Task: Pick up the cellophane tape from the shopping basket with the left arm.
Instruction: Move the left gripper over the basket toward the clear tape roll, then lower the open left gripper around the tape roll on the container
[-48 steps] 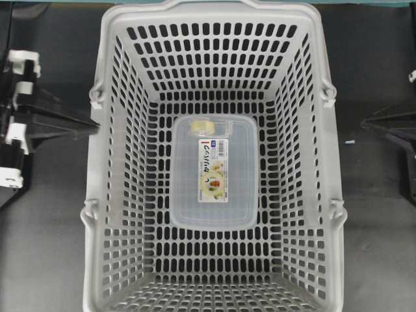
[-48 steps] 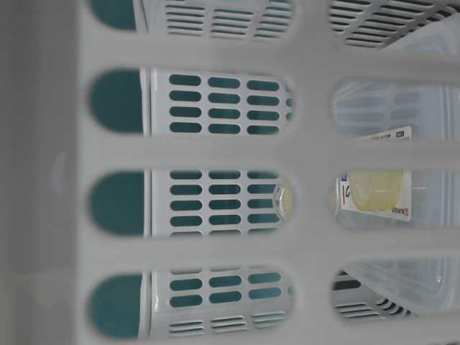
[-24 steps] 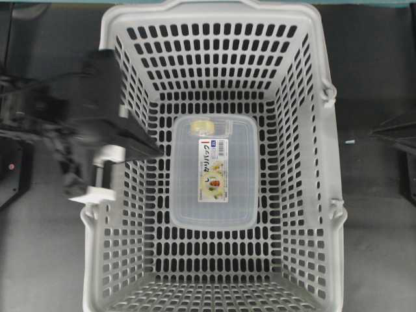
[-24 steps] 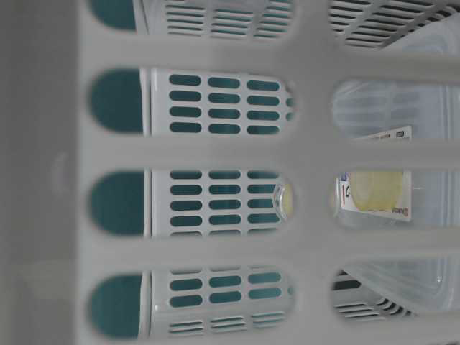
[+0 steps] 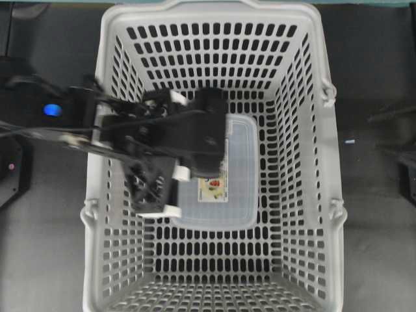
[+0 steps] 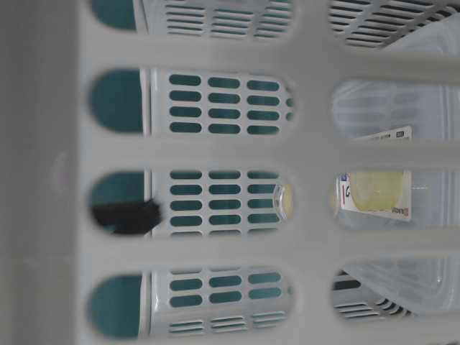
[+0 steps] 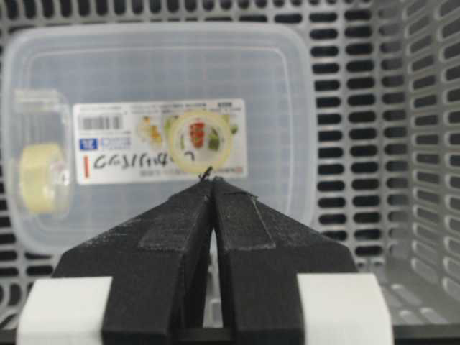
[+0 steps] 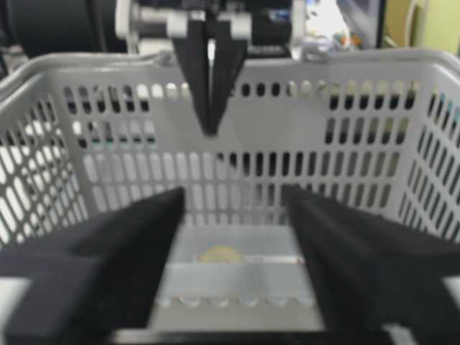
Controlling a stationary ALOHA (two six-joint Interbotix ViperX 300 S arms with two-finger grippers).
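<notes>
The cellophane tape [image 7: 43, 178], a small pale yellowish roll, lies at the left end of the clear plastic box [image 7: 273, 86] on the floor of the grey shopping basket [image 7: 359, 108]. My left gripper [image 7: 210, 180] is shut and empty, its tips hanging above the box's printed label, right of the tape and apart from it. In the overhead view the left arm [image 5: 162, 130] reaches over the basket's left wall [image 5: 97, 78] and hides the tape. The right wrist view shows the left gripper [image 8: 210, 129] pointing down inside the basket. My right gripper [image 8: 231, 192] is open and empty outside the basket's right side.
The clear box [image 5: 240, 188] with its paper label lies in the middle of the basket floor. The basket's tall slotted walls [image 8: 359, 93] surround it. The right arm [image 5: 396, 130] rests at the right edge of the dark table. A black gripper part [image 6: 129, 214] shows through a wall slot.
My left arm has swung from outside the basket's left wall over the rim and now hangs above the clear box, covering the tape in the overhead view. The right arm has barely moved.
</notes>
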